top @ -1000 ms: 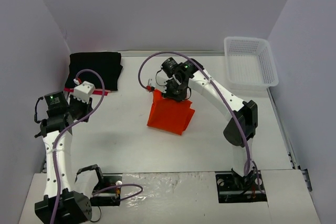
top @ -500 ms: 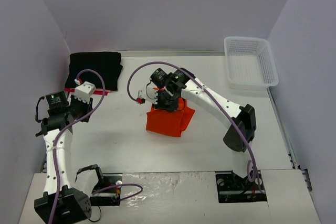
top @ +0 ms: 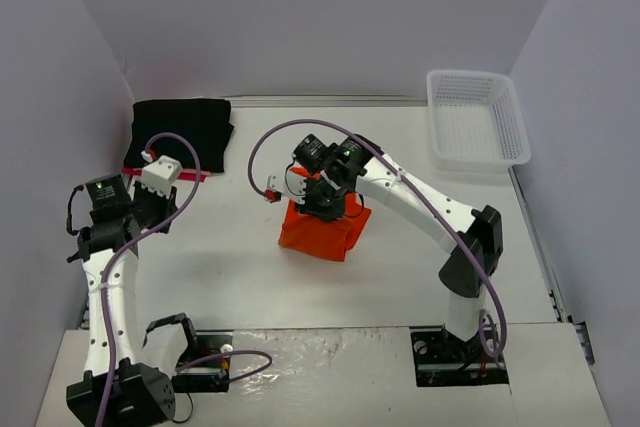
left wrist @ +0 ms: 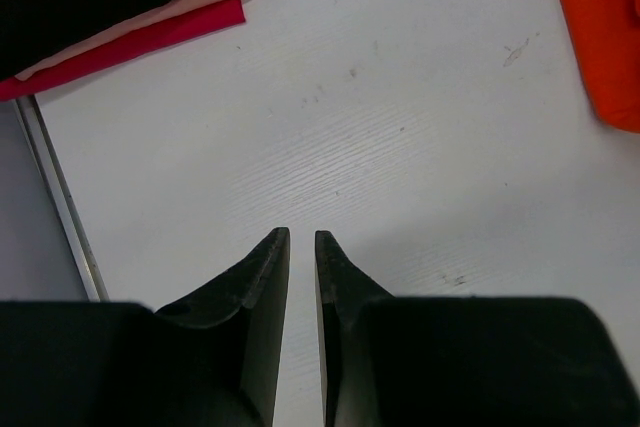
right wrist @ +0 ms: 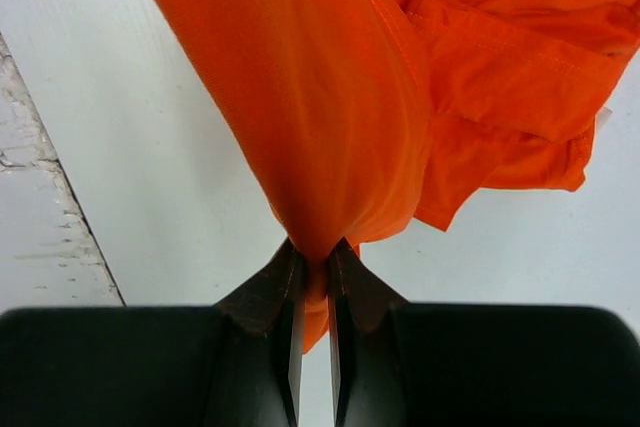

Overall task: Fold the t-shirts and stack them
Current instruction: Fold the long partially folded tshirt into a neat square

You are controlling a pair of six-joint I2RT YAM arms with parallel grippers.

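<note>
My right gripper (right wrist: 312,259) is clamped on the bright orange cloth t-shirt (top: 320,235), bunched mid-way across the white table (top: 230,247). My left gripper (left wrist: 302,242) hangs nearly closed on nothing, near the folded black t-shirt (top: 183,130).

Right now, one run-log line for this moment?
right gripper: shut on orange t-shirt | left gripper: empty | black t-shirt: lying on pink-red t-shirt

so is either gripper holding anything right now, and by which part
The right gripper pinches the orange t-shirt by a bunched fold of cloth. The left gripper holds nothing, its jaws almost together over the table.
</note>
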